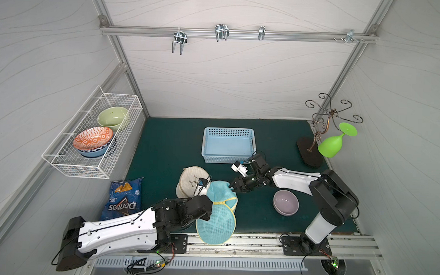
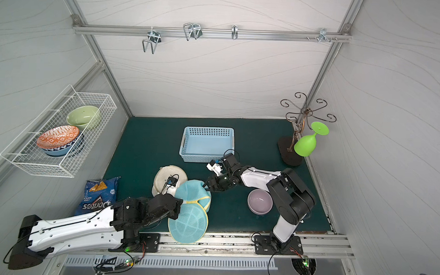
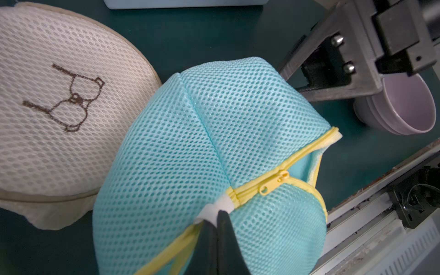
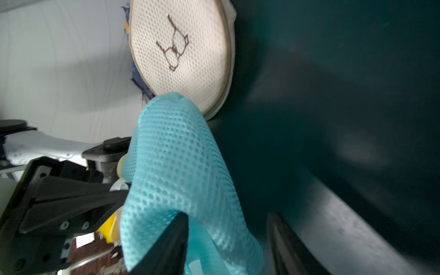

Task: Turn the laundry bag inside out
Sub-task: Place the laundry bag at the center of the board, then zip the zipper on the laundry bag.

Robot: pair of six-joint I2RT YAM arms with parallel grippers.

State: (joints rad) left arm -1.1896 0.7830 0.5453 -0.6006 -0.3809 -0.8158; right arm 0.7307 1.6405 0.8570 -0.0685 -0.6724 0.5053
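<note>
Two end effectors meet at the blue laundry bag: the left end effector is pinched shut on the white tab at the zip's end, and the right end effector stands jaws apart, mesh draped over one finger. With the zip open and the round flap spread over the front rail, the turning looks barely begun. The bag lies near the front of the dark green tabletop, just beside a cream mesh bag, within white panelled walls.
</note>
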